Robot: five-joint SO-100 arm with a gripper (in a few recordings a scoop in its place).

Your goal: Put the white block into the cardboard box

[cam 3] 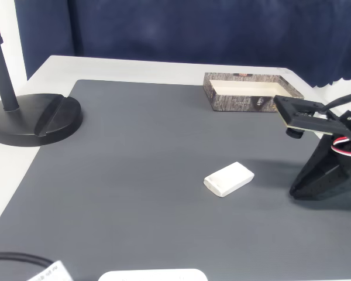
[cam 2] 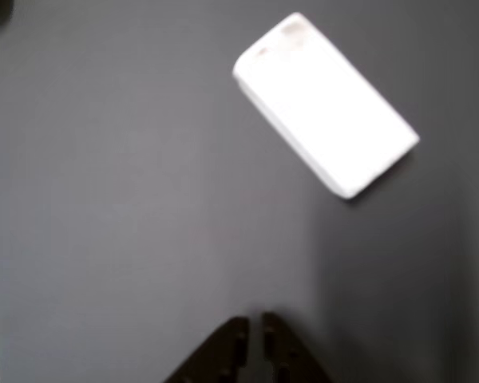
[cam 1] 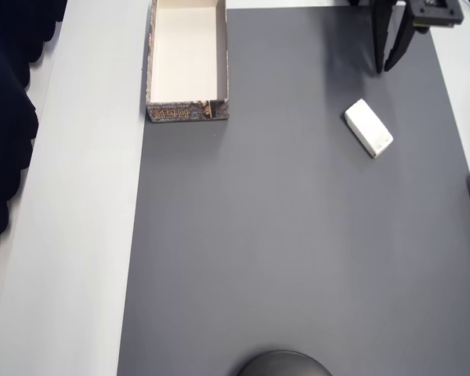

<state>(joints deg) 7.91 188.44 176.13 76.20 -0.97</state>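
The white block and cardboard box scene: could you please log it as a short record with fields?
white block: lying flat on the grey mat, free, at
cardboard box: open-top, nothing inside, at the mat's edge
gripper: shut, holding nothing, above the mat beside the block
block in box: no
stand base: black, round, on the table

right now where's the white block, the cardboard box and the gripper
white block (cam 1: 368, 128): overhead view, middle of its top face
cardboard box (cam 1: 187, 112): overhead view, mottled end wall
gripper (cam 1: 388, 64): overhead view, between the dark tips, jaws nearly together
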